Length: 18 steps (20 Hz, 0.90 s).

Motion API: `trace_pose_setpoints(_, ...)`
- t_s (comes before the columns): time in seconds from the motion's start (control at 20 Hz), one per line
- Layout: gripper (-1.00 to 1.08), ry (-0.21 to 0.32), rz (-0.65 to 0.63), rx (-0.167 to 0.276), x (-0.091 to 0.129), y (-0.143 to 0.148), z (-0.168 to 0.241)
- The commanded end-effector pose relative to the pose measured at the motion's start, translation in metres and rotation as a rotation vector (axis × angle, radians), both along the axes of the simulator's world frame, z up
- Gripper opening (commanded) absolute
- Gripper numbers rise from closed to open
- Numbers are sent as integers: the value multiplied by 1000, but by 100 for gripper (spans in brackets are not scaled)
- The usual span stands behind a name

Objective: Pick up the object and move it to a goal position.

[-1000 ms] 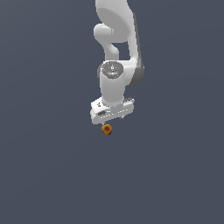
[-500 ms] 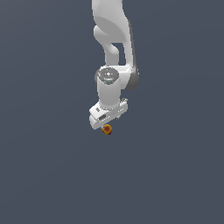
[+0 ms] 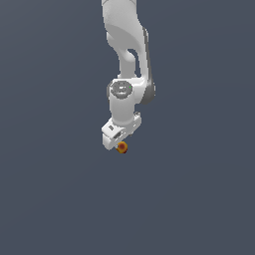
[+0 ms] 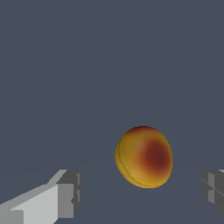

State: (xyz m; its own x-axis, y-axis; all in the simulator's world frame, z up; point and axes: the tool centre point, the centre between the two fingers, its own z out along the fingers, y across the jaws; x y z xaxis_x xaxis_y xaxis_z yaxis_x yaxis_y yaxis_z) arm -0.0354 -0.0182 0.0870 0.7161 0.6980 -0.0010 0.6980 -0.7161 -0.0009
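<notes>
The object is a tiny orange-yellow ball with a dark red spot, lying on the dark grey ground directly under the white arm. In the wrist view the object takes up only part of the space ahead of the fingers. My gripper is open. One finger stands on one side of the ball and the other finger on the other, with a clear gap to the ball on each side. In the exterior view the gripper hangs just over the ball, its fingers too small to make out.
Plain dark grey ground surrounds the arm. No other object or goal marker shows in either view.
The gripper has come down a little closer to the ball and the arm's upper links have shifted. The ball has stayed in place.
</notes>
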Motion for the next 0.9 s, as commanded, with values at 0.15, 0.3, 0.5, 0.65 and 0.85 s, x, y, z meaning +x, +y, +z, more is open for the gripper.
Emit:
trace_pose_setpoints(0.15, 100, -1, 31, 0, -1, -1, -3)
trace_pose_setpoints(0.3, 100, -1, 27, 0, -1, -1, -3)
trace_pose_setpoints(0.5, 100, -1, 28, 0, -1, -1, -11)
trace_pose_setpoints(0.65, 100, -1, 30, 0, -2, -1, -24)
trace_pose_setpoints(0.85, 100, -1, 31, 0, -2, -1, -43)
